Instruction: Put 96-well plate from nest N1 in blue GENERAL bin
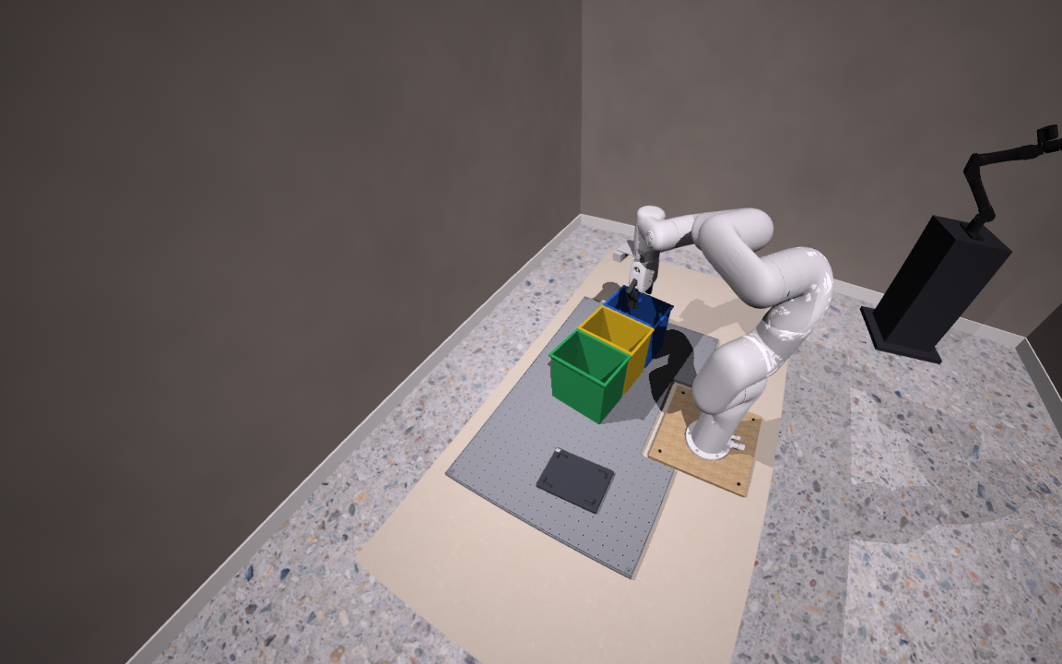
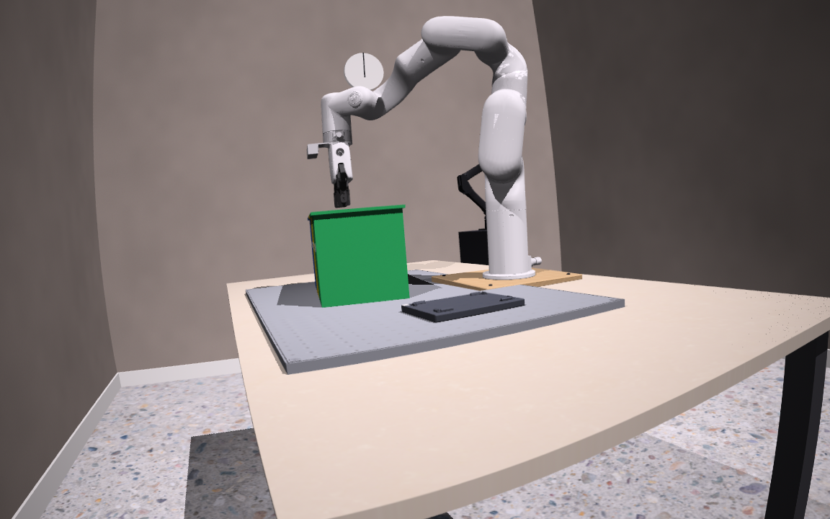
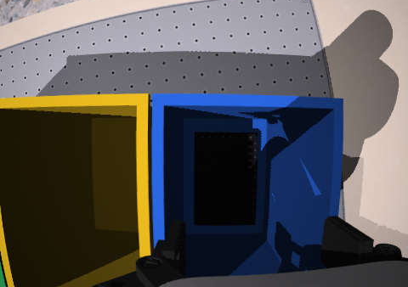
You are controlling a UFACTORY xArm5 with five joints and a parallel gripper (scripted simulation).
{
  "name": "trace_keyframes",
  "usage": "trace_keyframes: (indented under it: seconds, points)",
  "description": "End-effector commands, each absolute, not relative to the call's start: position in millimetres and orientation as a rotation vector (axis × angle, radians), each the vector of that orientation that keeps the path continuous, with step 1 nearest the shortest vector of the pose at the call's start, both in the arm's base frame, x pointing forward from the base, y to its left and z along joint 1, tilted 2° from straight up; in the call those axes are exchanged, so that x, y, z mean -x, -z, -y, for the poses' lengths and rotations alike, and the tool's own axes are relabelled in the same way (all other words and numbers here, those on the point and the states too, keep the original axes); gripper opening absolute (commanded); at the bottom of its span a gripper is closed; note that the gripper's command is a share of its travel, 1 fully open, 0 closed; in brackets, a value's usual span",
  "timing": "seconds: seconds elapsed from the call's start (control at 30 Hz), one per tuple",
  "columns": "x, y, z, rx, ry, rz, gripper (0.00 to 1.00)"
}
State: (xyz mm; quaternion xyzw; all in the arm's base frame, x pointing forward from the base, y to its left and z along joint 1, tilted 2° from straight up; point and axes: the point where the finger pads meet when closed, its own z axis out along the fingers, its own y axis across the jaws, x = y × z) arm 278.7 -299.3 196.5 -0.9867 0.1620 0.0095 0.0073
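Note:
The blue bin stands upright at the far end of the bin row; it also shows in the top view point(image 1: 641, 313). The black 96-well plate point(image 3: 226, 178) lies deep inside the blue bin, apart from my fingers. My gripper point(image 3: 256, 243) is open and empty, just above the blue bin's rim; it shows over the bins in the top view point(image 1: 632, 293) and the exterior view point(image 2: 341, 197). The dark plate nest N1 point(image 1: 574, 480) sits bare on the grey perforated board; it also shows in the exterior view point(image 2: 463, 305).
The yellow bin point(image 1: 616, 334) stands upright touching the blue one, and the green bin point(image 1: 589, 371) upright beside it. In the exterior view the green bin point(image 2: 359, 255) hides the other two. The arm's base point(image 1: 712, 437) stands on a wooden plate right of the board.

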Motion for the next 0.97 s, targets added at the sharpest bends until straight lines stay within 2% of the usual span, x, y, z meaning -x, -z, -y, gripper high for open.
trace_keyframes:
  seconds: [0.0, 0.67, 0.93]
  points:
    - [-279.3, -197.9, 300.0, 3.088, -0.025, -0.507, 1.0]
    - [-279.3, -197.9, 300.0, 3.088, -0.025, -0.507, 1.0]
    - [-279.4, -219.2, 300.5, 3.088, -0.025, -0.507, 1.0]
